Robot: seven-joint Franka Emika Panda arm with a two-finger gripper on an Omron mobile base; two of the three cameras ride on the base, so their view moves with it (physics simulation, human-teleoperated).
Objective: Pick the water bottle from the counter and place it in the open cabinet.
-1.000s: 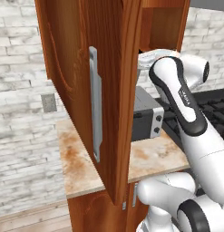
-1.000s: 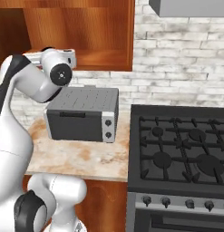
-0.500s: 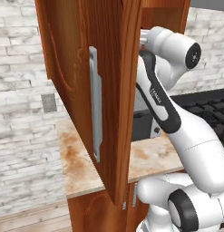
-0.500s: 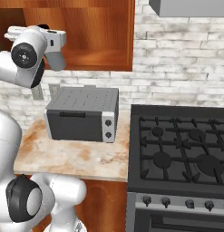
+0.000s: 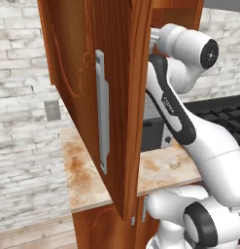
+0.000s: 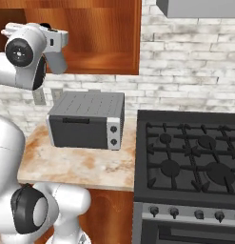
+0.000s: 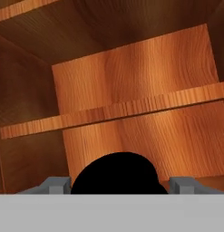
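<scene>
We observe the white arm raised high, its gripper [image 7: 115,188] reaching into the reddish-brown wooden wall cabinet [image 7: 136,81]. In the hand view a rounded black shape, which we take for the black cap of the small grey water bottle [image 7: 117,174], sits between the two grey finger ends [image 7: 56,185], so the gripper is pinching the bottle; its body is hidden below the cap. Ahead of the bottle we see the cabinet's back panel and a bare wooden shelf [image 7: 113,111] running across it at a slant, since the hand camera is rolled. In the left base view the cabinet's open door [image 5: 92,92], with its long vertical silver handle [image 5: 102,116], stands in front of the arm and hides the gripper. In the right base view the wrist is above the cabinet's lower edge. Below, on the beige marble desk with orange-brown veining [image 6: 81,164], stands a grey box-shaped appliance [image 6: 85,120], just beside a black gas stove [image 6: 190,162].
</scene>
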